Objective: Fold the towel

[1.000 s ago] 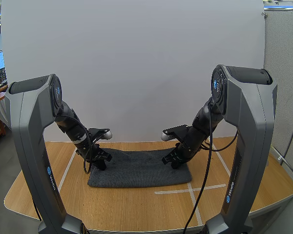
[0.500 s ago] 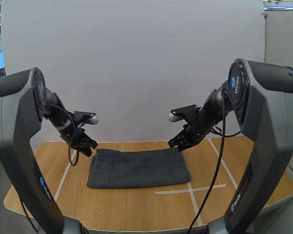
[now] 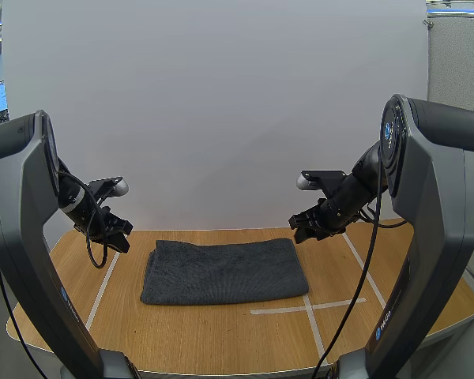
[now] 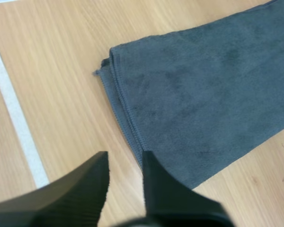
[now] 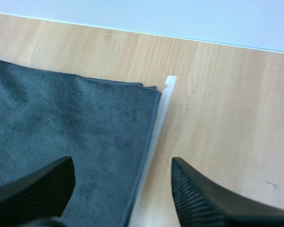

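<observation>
High view, towel: a dark grey towel (image 3: 225,271) lies flat on the wooden table (image 3: 221,332) as a long rectangle. Its long side runs left to right, about midway between the two arms.
High view, left gripper: the left gripper (image 3: 114,231) hangs off the towel's far left corner, apart from the cloth and over bare wood.
High view, right gripper: the right gripper (image 3: 306,229) hangs just off the far right corner, also not touching the cloth.
High view, tape: white tape lines (image 3: 308,308) cross on the table near the towel's right front corner. One more line runs along the table's left side.
Left wrist view, claw: the left gripper (image 4: 125,163) is released, with a narrow gap between its two black fingers and nothing between them.
Left wrist view, towel: a short edge of the towel (image 4: 203,94) shows stacked layers with stitched hems, and a small nub of cloth sticks out at one corner. The fingers point at the wood just beside this edge. A white tape strip (image 4: 16,123) lies well apart from the towel.
Right wrist view, claw: the right gripper (image 5: 122,165) is released wide, ribbed inner faces turned to each other, holding nothing.
Right wrist view, towel: a towel (image 5: 61,123) corner lies flat, its side edge running along a white tape strip (image 5: 156,137) and partly over it. That edge sits between the two fingers.
</observation>
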Motion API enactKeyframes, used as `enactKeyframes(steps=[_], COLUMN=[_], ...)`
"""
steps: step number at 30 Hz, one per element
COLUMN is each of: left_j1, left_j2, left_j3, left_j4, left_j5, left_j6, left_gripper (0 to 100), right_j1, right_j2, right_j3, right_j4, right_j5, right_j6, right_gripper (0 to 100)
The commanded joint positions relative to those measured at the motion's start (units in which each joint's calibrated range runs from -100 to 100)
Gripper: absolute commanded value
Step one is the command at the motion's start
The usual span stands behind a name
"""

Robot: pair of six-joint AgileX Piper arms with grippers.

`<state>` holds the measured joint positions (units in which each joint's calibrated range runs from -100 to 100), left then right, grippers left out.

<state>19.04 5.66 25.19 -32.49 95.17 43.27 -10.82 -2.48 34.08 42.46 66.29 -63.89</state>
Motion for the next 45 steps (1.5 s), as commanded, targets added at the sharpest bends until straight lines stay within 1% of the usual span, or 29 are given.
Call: enactKeyframes(steps=[1, 2, 6, 12, 14, 18, 23, 29, 30, 32, 34, 36, 41, 42, 44, 45], left_j1=[0.15, 0.15, 0.15, 0.15, 0.15, 0.15, 0.15, 0.15, 0.15, 0.15, 0.15, 0.15, 0.15, 0.15, 0.15, 0.15], left_j2=[-0.6, -0.6, -0.6, -0.6, -0.6, -0.6, -0.6, -0.6, -0.6, -0.6, -0.6, -0.6, -0.6, -0.6, -0.6, -0.6], left_j3=[0.3, 0.3, 0.3, 0.3, 0.3, 0.3, 0.3, 0.3, 0.3, 0.3, 0.3, 0.3, 0.3, 0.3, 0.3, 0.3], left_j4=[-1.9, -1.9, -1.9, -1.9, -1.9, -2.0, -2.0, -2.0, -2.0, -2.0, -2.0, -2.0, -2.0, -2.0, -2.0, -2.0], left_j5=[1.8, 1.8, 1.8, 1.8, 1.4, 0.7, 0.4, 0.1, -0.1, -0.5, -0.5, -0.5, -1.1, -1.3, -1.3, -1.5], left_j6=[0.5, 0.5, 0.5, 0.5, 0.5, 0.5, 0.5, 0.5, 0.5, 0.5, 0.5, 0.5, 0.5, 0.5, 0.5, 0.5], left_gripper=[90, 100, 100, 100, 100, 100, 100, 100, 100, 100, 100, 100, 100, 100, 100, 100], right_j1=[-0.2, -0.2, -0.2, -0.2, -0.2, -0.2, -0.2, 1.6, 1.8, 2.1, 2.4, 2.5, 2.5, 2.5, 2.5, 2.5], right_j2=[2.3, 3.5, 8.6, 12.5, 13.2, 13.9, 15.0, 15.8, 15.8, 15.8, 15.8, 15.8, 15.8, 15.8, 15.7, 15.5], right_j3=[0.5, 0.5, 0.5, 0.5, 0.5, 0.5, 0.5, 0.5, 0.5, 0.5, 0.5, 0.5, 0.5, 0.5, 0.5, 0.5], right_j4=[2.4, 3.3, 5.3, 5.5, 5.8, 6.2, 8.3, 8.3, 8.3, 8.3, 8.3, 8.7, 8.7, 8.7, 8.7, 8.7], right_j5=[0.4, 0.4, 0.4, -3.1, -3.6, -3.8, -3.8, -2.8, -2.5, -2.0, -1.9, -1.3, -0.7, -0.7, -0.7, -0.7], right_j6=[-0.5, -1.1, -2.9, -4.5, -5.6, -5.8, -7.0, -7.1, -7.1, -7.1, -6.9, -6.9, -6.9, -6.9, -6.9, -6.9], right_gripper=[100, 100, 100, 100, 100, 100, 100, 100, 98, 88, 75, 70, 65, 62, 45, 16])
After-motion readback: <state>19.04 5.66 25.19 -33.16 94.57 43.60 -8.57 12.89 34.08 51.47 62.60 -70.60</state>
